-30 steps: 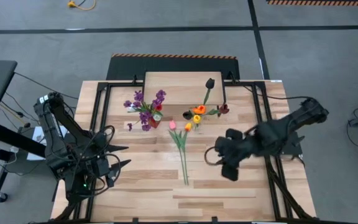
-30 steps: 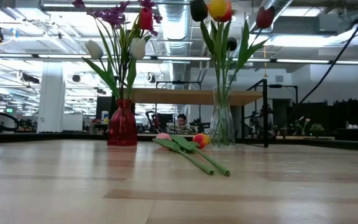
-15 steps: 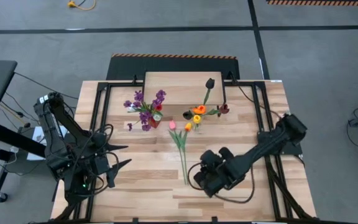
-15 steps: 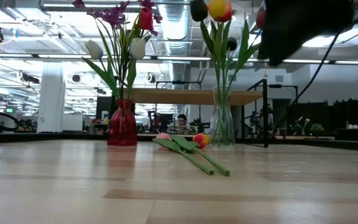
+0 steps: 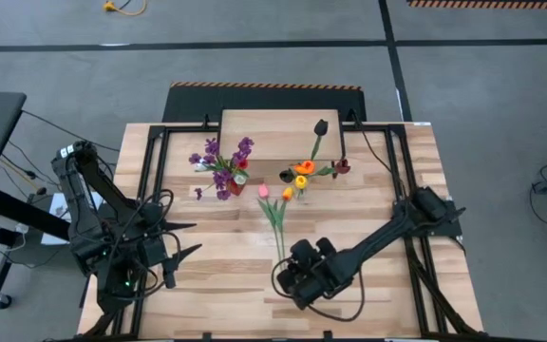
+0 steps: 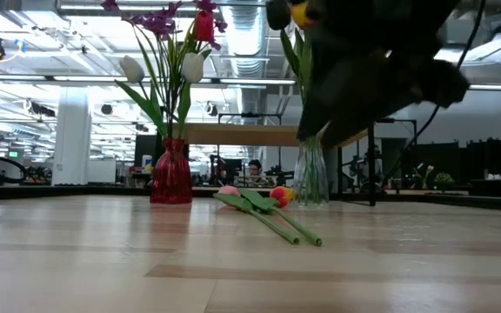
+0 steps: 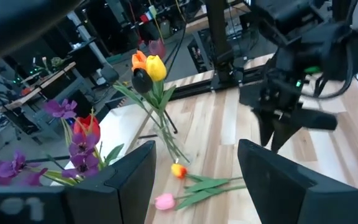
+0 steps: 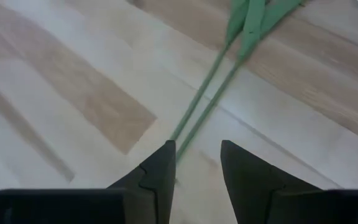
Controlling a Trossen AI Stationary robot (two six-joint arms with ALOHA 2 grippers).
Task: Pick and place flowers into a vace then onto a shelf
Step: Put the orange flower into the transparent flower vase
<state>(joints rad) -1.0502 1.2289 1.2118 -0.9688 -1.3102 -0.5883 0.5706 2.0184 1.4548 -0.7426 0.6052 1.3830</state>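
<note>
The table [image 5: 349,294] is a light plank top with black rails running along its left and right sides. At its far edge stands the shelf [image 5: 269,128], a smaller raised board of light wood; in the low view it shows as a pale slab on thin black legs behind the vases.

The right arm [image 5: 397,228] reaches from the table's right side toward the near middle. Its right gripper [image 5: 288,278] hovers low over the near ends of two loose stems, its fingers [image 8: 157,171] parted narrowly with nothing between them; the stem tips lie just in front of the gap. The left arm [image 5: 93,204] waits over the table's near left corner, its left gripper [image 5: 183,239] spread wide and empty, pointing toward the middle.

Just in front of the shelf, a red vase [image 6: 171,174] on the left holds purple sprigs [image 5: 218,157], a red tulip and white tulips. To its right a clear glass vase [image 6: 311,174] holds orange, yellow and dark tulips [image 5: 302,171].

Two flowers lie flat on the table between the vases and the right gripper: a pink tulip [image 5: 263,191] and an orange tulip [image 5: 288,194], their green stems [image 5: 280,237] running side by side toward the near edge.
</note>
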